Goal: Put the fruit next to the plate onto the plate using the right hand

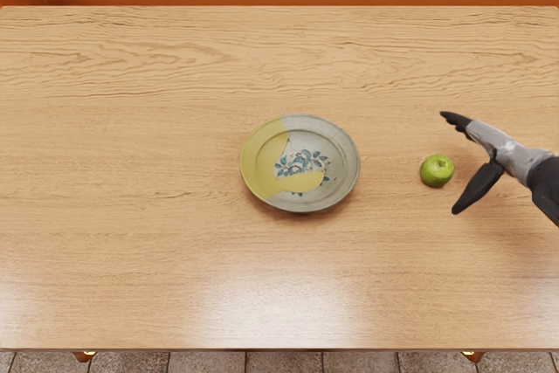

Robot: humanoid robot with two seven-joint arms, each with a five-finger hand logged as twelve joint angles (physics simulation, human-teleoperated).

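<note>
A small green apple [437,170] lies on the wooden table, to the right of the plate. The plate [342,139] is round, grey-rimmed, part yellow, with a blue flower pattern in its middle, and nothing lies on it. My right hand [460,163] comes in from the right edge and hovers just right of the apple. Its fingers are spread wide, one dark finger [455,119] pointing up-left and the thumb [472,194] pointing down-left, with the apple a short gap away from them. Nothing is held.
The wooden table [131,172] stretches wide around the plate, with an orange wall behind its far edge. Its front edge runs along the bottom of the view.
</note>
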